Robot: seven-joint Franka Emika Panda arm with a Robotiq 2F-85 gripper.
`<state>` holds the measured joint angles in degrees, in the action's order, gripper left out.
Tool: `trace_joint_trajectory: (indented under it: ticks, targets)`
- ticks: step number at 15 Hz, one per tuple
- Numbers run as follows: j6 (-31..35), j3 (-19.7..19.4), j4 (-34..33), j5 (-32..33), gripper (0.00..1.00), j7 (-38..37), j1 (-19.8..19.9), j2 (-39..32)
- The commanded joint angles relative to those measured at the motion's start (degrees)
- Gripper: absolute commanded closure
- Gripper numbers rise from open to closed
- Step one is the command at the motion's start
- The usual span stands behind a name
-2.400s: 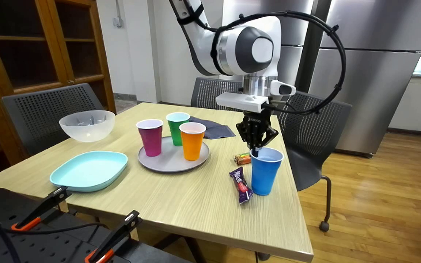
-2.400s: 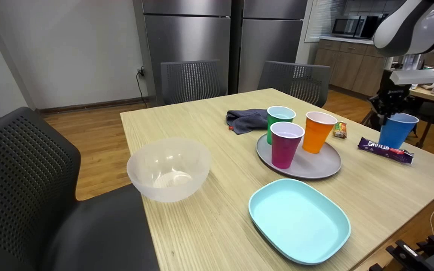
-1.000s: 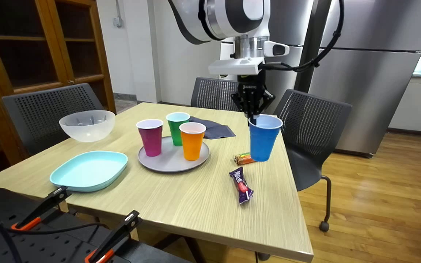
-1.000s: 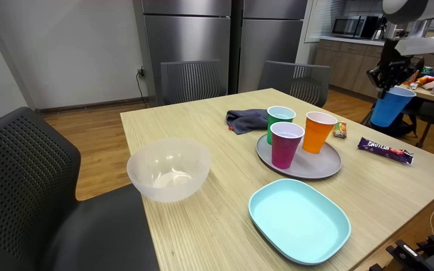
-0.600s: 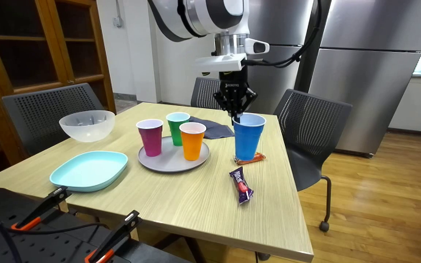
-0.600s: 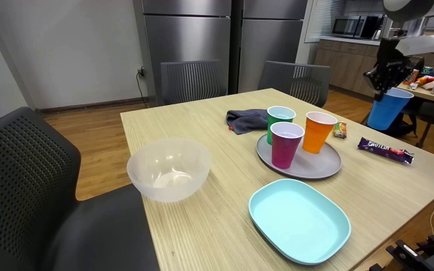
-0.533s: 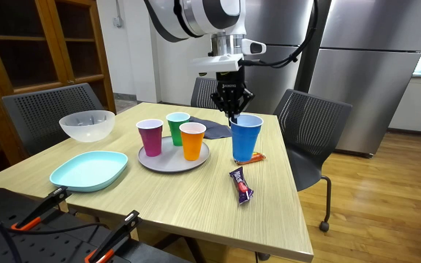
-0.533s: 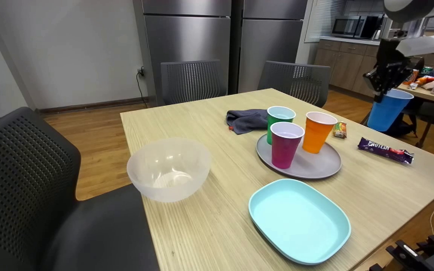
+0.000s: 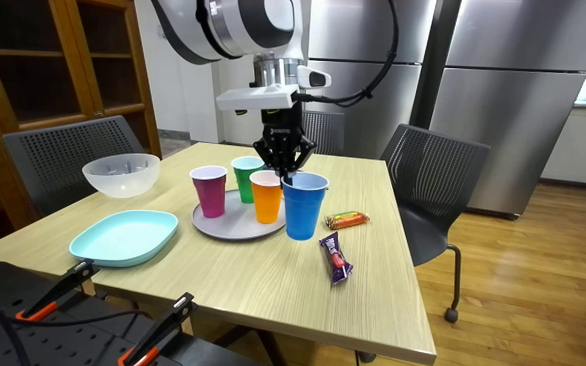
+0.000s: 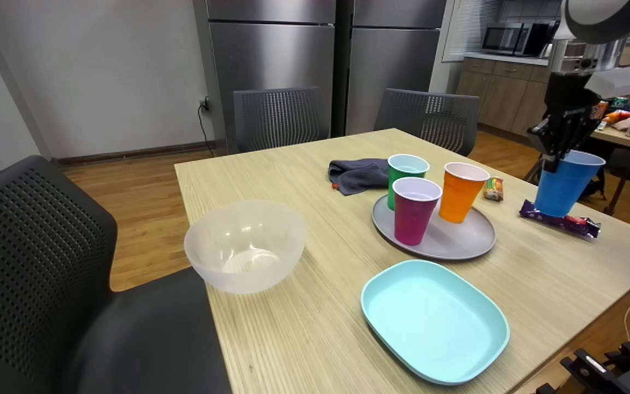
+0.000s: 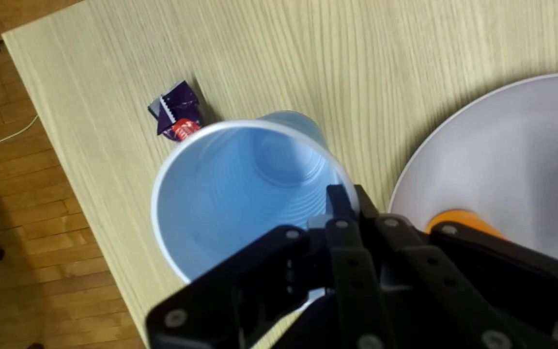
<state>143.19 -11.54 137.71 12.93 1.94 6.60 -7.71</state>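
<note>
Blue cup (image 9: 304, 211), gripped by pincer (image 11: 351, 196), now nearer grey plate (image 9: 229, 227) than before.

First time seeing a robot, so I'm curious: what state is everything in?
Blue cup: held aloft by its rim, mouth up
End effector: shut on that rim
Orange cup: upright
Magenta cup: upright
Green cup: upright
Gray plate: bearing those three cups
Turquoise tray: face up
Frosted bowl: upright
Purple snack bar: wrapped
Orange snack: wrapped
Dark gray cloth: crumpled
Refrigerators: shut
</note>
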Motion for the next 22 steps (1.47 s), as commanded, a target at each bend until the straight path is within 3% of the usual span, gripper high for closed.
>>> trace_joint_trajectory:
  ticks: [1, 8, 15, 22]
  targets:
    - [0.5, 1.7, 5.7, 1.8, 0.99, -1.6, -0.8, 4.7]
    - [-0.6, 5.1, 10.2, 1.6, 0.99, -5.1, -3.2, 8.2]
    - [1.0, 8.6, 10.5, 2.0, 0.99, -7.2, -5.8, 7.1]
    - [5.9, 9.5, 11.6, 3.7, 0.99, -3.2, -6.5, 6.1]
